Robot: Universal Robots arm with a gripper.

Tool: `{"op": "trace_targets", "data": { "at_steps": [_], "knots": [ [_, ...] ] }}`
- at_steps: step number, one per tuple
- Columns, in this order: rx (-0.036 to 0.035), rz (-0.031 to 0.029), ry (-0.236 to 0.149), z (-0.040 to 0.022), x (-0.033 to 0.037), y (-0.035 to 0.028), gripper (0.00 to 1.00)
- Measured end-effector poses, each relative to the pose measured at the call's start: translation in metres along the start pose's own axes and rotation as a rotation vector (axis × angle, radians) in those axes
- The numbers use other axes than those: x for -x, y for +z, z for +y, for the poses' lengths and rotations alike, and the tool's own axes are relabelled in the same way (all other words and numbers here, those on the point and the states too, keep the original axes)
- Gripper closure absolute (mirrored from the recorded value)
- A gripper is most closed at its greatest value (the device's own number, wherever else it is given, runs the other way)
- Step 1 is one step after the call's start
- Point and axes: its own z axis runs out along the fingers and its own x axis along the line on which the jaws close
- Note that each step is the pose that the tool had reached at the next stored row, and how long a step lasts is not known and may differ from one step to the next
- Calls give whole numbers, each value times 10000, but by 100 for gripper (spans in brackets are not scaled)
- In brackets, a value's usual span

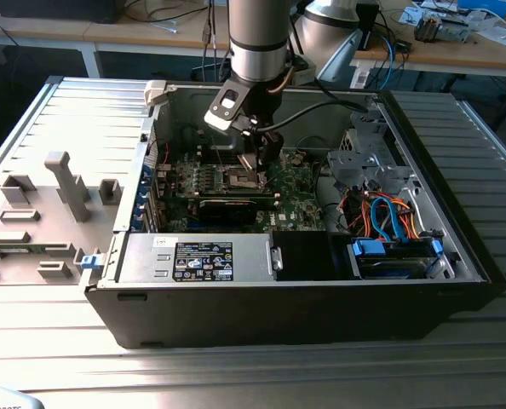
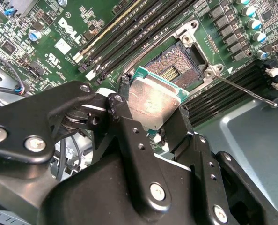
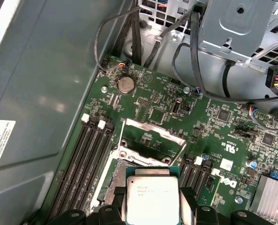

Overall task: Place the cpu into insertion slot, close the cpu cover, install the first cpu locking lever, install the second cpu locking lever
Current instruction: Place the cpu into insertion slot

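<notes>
One chip, one socket, and a visible gap between them is what I make of it. The arm reaches down into the open computer case (image 1: pixel 321 285) at the centre of the exterior view, just behind the silver power-supply box (image 1: pixel 198 258), and its gripper (image 1: pixel 260 162) hangs low over the green board. In the second wrist view the black fingers (image 2: pixel 121 112) are closed on two opposite edges of the cpu (image 2: pixel 154 101), clamping it with its dull metal top facing the camera. The insertion slot (image 2: pixel 174 65) lies uncovered just beyond the chip, its dark centre and silvery rim plain to see, so the cpu is near the slot but not seated in it. It looks slightly offset to one side of the slot, though from these angles I cannot tell whether its edges are squared with the rim. In the first wrist view the cpu cover (image 3: pixel 153 130) stands swung open past the slot. A thin locking lever (image 2: pixel 246 90) lies swung out across the board, free of the socket.
</notes>
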Motion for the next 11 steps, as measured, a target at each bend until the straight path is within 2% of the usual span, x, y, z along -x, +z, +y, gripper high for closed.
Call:
{"op": "trace_targets", "data": {
  "at_steps": [11],
  "knots": [
    [2,-13,195,0,0,8,46]
  ]
}}
